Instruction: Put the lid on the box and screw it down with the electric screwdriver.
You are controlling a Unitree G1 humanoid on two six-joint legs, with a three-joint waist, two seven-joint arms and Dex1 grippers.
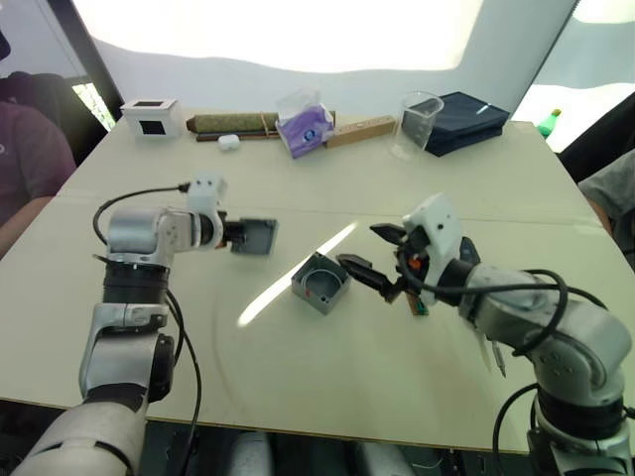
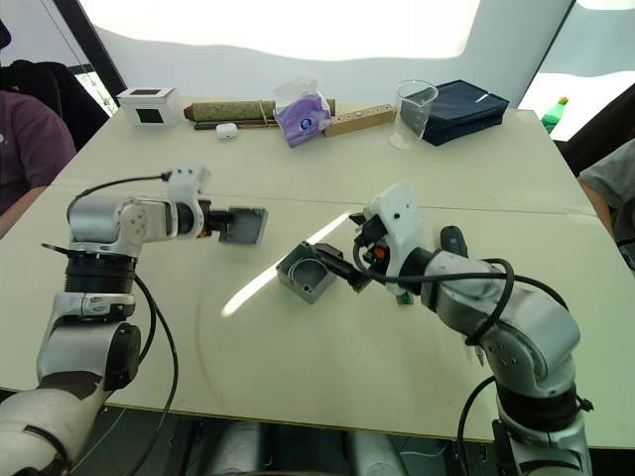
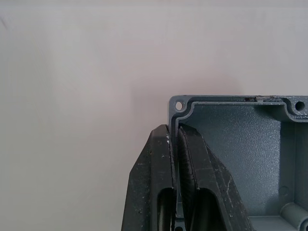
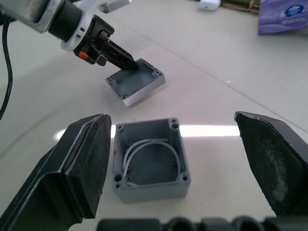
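Box: the grey box (image 1: pixel 319 283) stands open-topped near the middle of the table, a red mark on one side wall, corner screw posts and pale curved wires visible inside it in the right wrist view.
Lid: the lid (image 1: pixel 257 236) is just to the robot's left of the box, apart from it, tilted with its hollow side showing, held off the table top.
Left gripper: the left gripper (image 1: pixel 242 237) is clamped on one rim of the lid, one finger inside the rim and one outside.
Right gripper: the right gripper (image 1: pixel 375 255) is on the box's other side, fingers spread wide, holding nothing, the lower finger just beside the box.
Electric screwdriver: a black cylindrical tool (image 2: pixel 451 239) lies on the table beyond the right arm, mostly hidden.
Surface: a pale cream table (image 1: pixel 327 367) with a bright streak of reflected light running past the box.
Far edge beyond the box: a white cube with a black window (image 1: pixel 150 116), a purple tissue pack (image 1: pixel 307 124), a clear beaker (image 1: pixel 418 123), a dark blue case (image 1: pixel 466 121).
Room: a bright white backdrop behind the table; a person (image 1: pixel 28 159) sits at the table's left side.
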